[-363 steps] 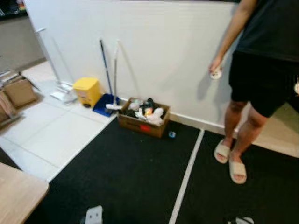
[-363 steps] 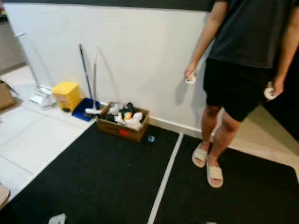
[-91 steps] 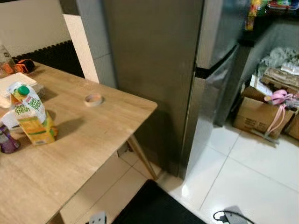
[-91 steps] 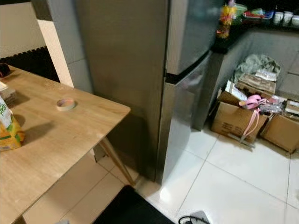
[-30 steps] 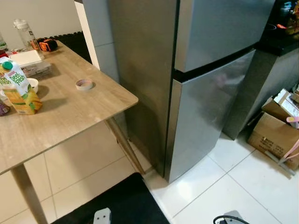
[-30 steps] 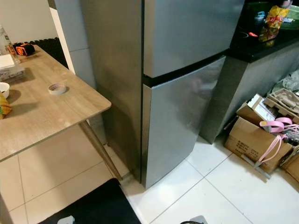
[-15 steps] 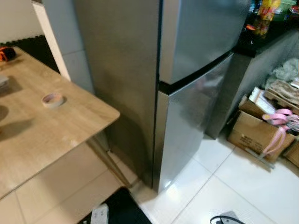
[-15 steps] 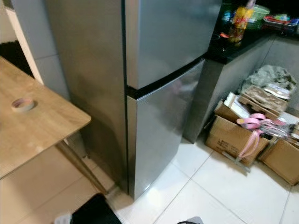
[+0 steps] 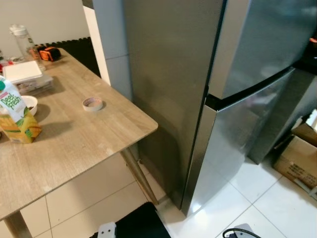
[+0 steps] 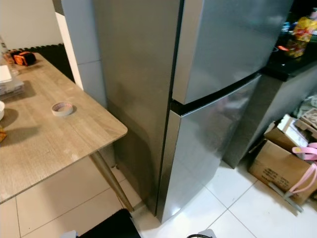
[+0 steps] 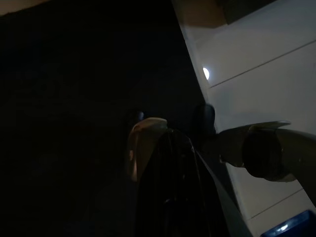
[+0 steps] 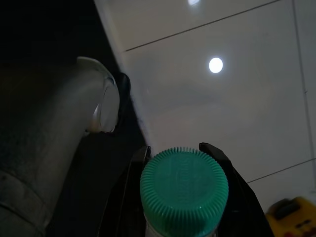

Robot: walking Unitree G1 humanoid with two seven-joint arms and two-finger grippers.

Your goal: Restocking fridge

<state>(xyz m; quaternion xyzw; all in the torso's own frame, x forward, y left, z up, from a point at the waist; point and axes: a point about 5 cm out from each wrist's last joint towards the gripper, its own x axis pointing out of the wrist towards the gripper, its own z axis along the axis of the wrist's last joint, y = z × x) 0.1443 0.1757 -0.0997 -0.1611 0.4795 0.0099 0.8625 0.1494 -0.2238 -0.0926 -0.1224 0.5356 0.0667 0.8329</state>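
Right gripper [image 12: 180, 158] clamps a green-capped bottle [image 12: 183, 186]; left gripper's [image 11: 168, 163] fingers are probably closed. At twelve o'clock, the shut fridge [image 9: 213, 74] risks a collision.

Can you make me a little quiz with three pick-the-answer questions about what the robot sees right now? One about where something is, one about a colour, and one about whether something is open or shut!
1. Where is the roll of tape?
A. on the wooden table
B. on the floor
C. on top of the fridge

2. What colour is the cap of the bottle in the right pincer?
A. red
B. green
C. yellow

3. Are the fridge doors open or shut?
A. both open
B. only the top one is open
C. both shut

Answers:
1 A: the roll of tape lies on the wooden table.
2 B: the right pincer grips a green cap.
3 C: both fridge doors sit flush.
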